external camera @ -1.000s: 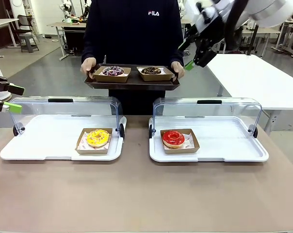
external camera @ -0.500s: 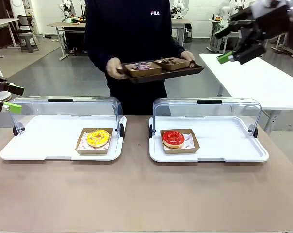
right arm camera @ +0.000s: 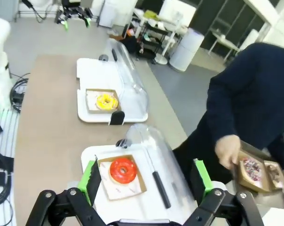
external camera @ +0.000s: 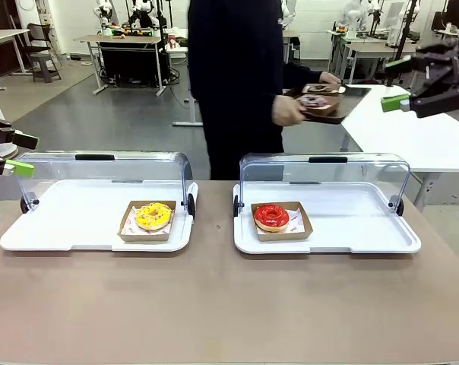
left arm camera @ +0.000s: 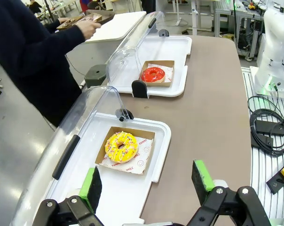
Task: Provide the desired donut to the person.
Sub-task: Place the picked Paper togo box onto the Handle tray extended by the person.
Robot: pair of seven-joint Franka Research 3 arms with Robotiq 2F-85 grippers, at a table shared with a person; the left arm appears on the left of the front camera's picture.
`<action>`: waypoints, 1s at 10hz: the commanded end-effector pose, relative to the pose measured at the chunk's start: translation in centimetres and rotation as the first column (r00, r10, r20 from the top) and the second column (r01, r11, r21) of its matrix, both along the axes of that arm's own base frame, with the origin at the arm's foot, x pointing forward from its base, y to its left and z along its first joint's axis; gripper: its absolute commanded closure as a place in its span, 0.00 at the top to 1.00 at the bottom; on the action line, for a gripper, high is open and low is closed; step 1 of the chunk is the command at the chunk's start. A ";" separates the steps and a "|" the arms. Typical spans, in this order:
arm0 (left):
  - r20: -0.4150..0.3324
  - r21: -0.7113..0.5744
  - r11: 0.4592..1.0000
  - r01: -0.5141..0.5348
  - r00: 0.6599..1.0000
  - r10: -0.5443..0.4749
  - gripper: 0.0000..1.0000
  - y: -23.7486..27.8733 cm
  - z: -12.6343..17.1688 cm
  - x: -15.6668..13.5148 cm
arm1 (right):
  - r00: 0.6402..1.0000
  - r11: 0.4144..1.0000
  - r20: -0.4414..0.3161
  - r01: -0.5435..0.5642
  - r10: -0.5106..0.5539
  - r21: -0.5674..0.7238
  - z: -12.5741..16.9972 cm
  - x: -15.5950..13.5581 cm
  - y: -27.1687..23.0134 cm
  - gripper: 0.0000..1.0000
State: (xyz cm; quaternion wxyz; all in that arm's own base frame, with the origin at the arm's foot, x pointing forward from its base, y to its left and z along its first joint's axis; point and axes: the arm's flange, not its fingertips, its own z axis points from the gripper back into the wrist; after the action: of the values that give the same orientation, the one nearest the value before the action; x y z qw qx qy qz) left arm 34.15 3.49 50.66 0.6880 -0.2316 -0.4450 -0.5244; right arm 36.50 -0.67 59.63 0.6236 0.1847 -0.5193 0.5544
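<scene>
Items: yellow-iced sprinkled ring donut in brown card tray, 5 o'clock of left white display tray | red-glazed ring donut in card tray, 8 o'clock of right display tray | Handling: judged light, soft, icing smears; grip card tray's rim | left gripper agape, empty | right gripper agape, empty | person at 12 o'clock, hands grasping dark serving tray; desired donut cannot be told.

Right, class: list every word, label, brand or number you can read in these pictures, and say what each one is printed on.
Nothing can be read for certain.
Paper under the yellow donut: small dark print along its edges, too small to read.
Paper under the red donut: faint marks, too blurred to read.
</scene>
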 end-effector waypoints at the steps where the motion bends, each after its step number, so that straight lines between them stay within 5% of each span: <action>1: 0.009 -0.011 1.000 0.008 1.000 -0.008 1.00 0.0 -0.1 -0.1 | 0.993 0.999 -0.108 0.039 -0.037 0.018 -1.0 -1.5 -0.4 1.00; 10: 0.009 -0.011 1.000 0.008 1.000 -0.008 1.00 0.0 -0.1 -0.1 | 0.961 0.990 -0.242 0.122 -0.134 -0.064 -2.0 -1.8 -2.6 1.00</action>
State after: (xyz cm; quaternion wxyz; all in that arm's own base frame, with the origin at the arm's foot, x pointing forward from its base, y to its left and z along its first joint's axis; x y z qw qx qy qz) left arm 34.15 3.49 50.66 0.6880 -0.2316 -0.4450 -0.5244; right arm 34.84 -3.47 57.37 0.7053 0.2099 -0.4469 0.5088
